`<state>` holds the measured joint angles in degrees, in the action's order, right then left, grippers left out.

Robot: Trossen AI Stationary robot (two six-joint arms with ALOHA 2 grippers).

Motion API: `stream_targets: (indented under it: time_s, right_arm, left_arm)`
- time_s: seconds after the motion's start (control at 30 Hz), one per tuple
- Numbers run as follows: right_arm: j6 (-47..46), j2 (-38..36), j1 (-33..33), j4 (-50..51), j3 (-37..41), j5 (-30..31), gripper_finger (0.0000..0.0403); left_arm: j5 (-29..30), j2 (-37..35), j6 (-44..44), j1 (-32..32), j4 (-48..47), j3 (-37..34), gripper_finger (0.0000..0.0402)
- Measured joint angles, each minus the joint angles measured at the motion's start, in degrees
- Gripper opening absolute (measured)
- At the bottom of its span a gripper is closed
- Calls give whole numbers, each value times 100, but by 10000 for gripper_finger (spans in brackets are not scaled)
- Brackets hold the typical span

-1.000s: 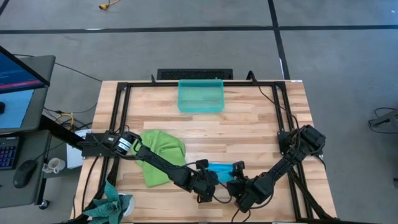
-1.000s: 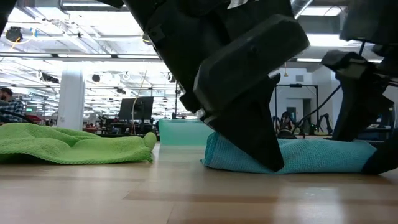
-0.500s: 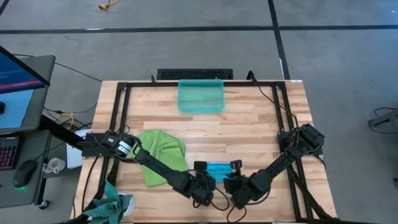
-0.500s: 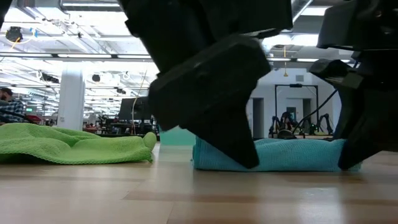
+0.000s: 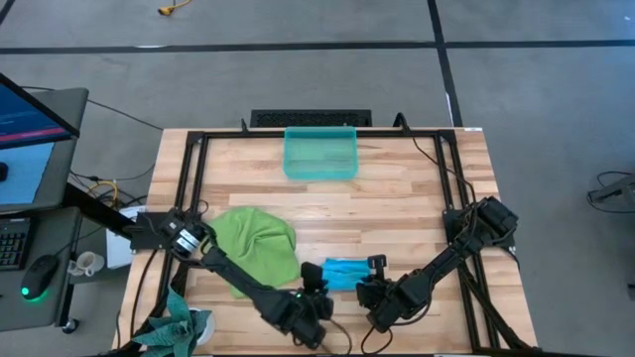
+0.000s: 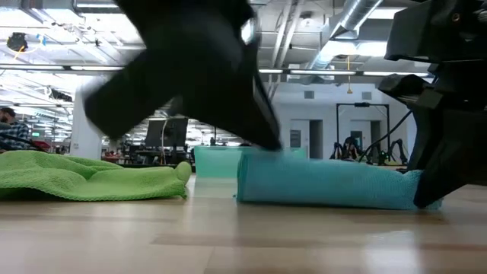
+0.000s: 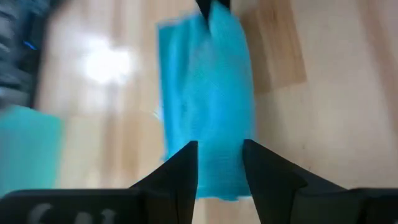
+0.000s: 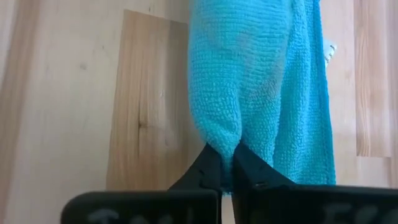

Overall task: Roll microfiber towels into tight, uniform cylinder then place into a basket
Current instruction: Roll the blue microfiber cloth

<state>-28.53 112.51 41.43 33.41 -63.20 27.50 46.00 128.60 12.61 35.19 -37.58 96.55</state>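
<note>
Blue towel point(image 5: 343, 273) lies rolled/folded into a short flat bundle on the wood bench point(image 5: 397, 198), near the front edge, about mid-width. In low view it reads as a low roll point(image 6: 327, 186) resting on the bench top.

R pincer point(image 8: 227, 171) is clenched on a pinch of blue cloth at the roll's right end; wrist view shows both dark fingers point(image 8: 205, 167) squeezed together w/ terry fabric bunched between them. In high view the R pincer point(image 5: 376, 281) sits at the roll's right end, arm running back to its base at the right side of the bench.

L pincer point(image 7: 219, 163) is released: fingers stand apart w/ a gap, blue towel point(image 7: 205, 99) seen past them, no cloth gripped between them. In high view the L pincer point(image 5: 316, 288) is just beside the roll's left end, toward the front edge; can't tell if it touches. In low view it's a dark blur above the roll's left end.

Green towel point(image 5: 260, 243) lies crumpled and unrolled on the bench, left of the blue one, partly under the L arm. Low view shows it as a loose low heap point(image 6: 91, 179).

Basket point(image 5: 319, 152), translucent teal, stands at the far edge of the bench, centred, well apart from both towels; nothing visible inside.
</note>
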Motion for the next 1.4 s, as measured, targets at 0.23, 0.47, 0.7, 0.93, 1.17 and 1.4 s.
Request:
stream_targets:
  time_s: [0.23, 0.47, 0.7, 0.93, 1.17, 1.4]
  right_arm:
    - [-7, -2, 0, -56, 7, -4, 38]
    - [-9, -2, 0, -72, 9, -2, 25]
    - [-10, -2, 0, -83, 11, -2, 37]
    - [-9, -2, 2, -85, 11, -2, 27]
    - [-42, -2, 2, -73, 7, -8, 34]
    - [-55, -2, -7, -72, 4, -26, 29]
  left_arm:
    - [549, -328, -332, 431, -79, 13, 120]
    - [-246, -331, -295, 335, -37, -123, 124]
    - [-793, -289, -204, 40, 19, -126, 180]
    - [-1052, -289, -148, -231, 127, -125, 234]
    - [-1679, -78, 159, -516, 311, -215, 239]
    - [-1729, 55, 870, -671, 107, -210, 237]
